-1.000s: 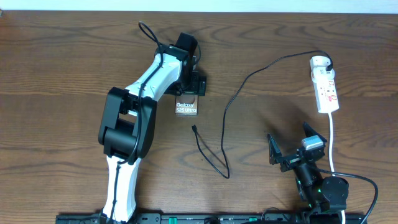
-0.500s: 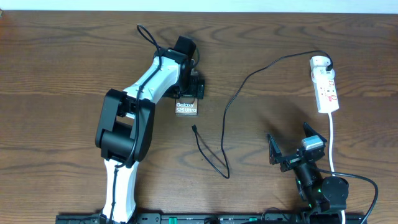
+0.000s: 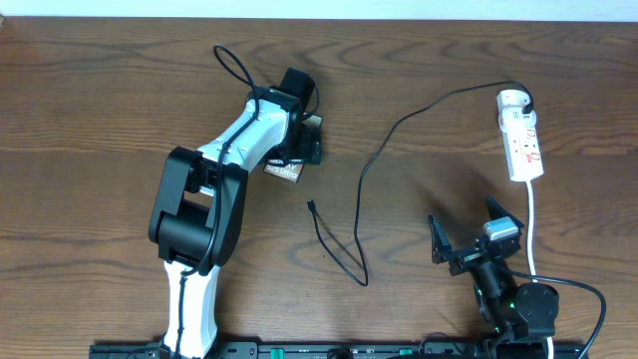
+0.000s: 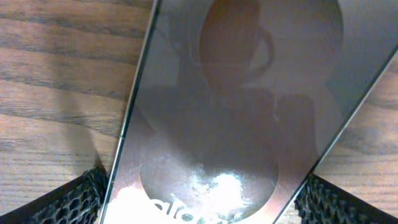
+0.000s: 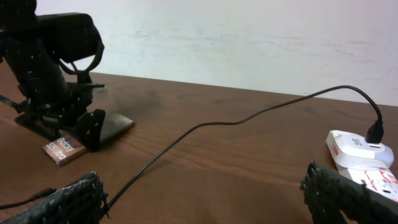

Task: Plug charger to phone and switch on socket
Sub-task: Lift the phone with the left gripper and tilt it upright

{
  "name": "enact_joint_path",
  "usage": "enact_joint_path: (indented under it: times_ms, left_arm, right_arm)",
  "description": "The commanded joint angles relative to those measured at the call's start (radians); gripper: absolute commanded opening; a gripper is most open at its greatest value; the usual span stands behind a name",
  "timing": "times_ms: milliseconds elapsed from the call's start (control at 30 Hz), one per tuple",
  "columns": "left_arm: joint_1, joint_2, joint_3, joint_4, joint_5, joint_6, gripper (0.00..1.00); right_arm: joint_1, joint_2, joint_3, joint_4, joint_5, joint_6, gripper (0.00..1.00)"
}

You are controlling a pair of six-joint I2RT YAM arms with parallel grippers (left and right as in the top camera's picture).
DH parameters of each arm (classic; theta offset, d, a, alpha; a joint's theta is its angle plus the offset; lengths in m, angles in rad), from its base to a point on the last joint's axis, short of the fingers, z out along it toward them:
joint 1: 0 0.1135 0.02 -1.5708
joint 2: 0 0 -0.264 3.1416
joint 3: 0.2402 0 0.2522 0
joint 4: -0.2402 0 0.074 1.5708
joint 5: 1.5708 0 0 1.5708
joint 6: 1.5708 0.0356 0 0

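Note:
The grey-brown phone [image 3: 284, 171] with white "Galaxy S25 Ultra" text lies left of centre, turned at an angle. My left gripper [image 3: 300, 147] is open around its middle. In the left wrist view the phone [image 4: 236, 106] fills the space between both fingers of the left gripper [image 4: 202, 208]. The thin black charger cable [image 3: 360, 189] curves across the middle, and its connector [image 3: 310, 205] lies free on the table below the phone. The white socket strip [image 3: 522, 142] lies at the far right with the black plug in its top end. My right gripper [image 3: 476, 242] is open and empty at the near right.
The socket's white cord [image 3: 531, 224] runs down the right side past my right arm. In the right wrist view the phone [image 5: 74, 144], the cable [image 5: 205, 124] and the socket [image 5: 364, 155] show beyond the open right gripper [image 5: 205, 202]. A pale wall stands behind the table.
My left gripper has turned and shifted left with the phone, so the phone now lies angled and further left. The cable, socket and right arm have not moved.

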Motion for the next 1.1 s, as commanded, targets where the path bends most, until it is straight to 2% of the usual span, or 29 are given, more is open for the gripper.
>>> enact_joint_path:
  times_ms: [0, 233, 367, 567, 700, 867, 1067]
  left_arm:
    - [0.013, 0.111, -0.069, 0.038, -0.03, -0.005, 0.98]
    - [0.013, 0.111, -0.069, 0.138, -0.017, 0.132, 0.98]
    - [0.013, 0.111, -0.069, 0.145, -0.017, 0.134, 0.99]
    - [0.013, 0.111, -0.071, 0.106, -0.017, 0.134, 0.88]
    - [0.013, 0.111, -0.071, 0.079, -0.017, 0.134, 0.86]
    - [0.013, 0.111, -0.071, 0.023, -0.017, 0.1, 0.8]
    - [0.013, 0.111, -0.071, -0.048, -0.017, -0.009, 0.79]
  right_arm:
    - [0.004, -0.005, -0.001, -0.004, -0.002, -0.002, 0.99]
    - [0.004, -0.005, -0.001, -0.004, -0.002, -0.001, 0.99]
    - [0.004, -0.005, -0.001, -0.004, -0.002, -0.001, 0.99]
    - [0.004, -0.005, -0.001, -0.004, -0.002, -0.001, 0.99]
    - [0.004, -0.005, -0.001, -0.004, -0.002, -0.001, 0.99]
    - [0.004, -0.005, -0.001, -0.004, -0.002, -0.001, 0.99]
    - [0.004, -0.005, -0.001, -0.004, -0.002, -0.002, 0.99]
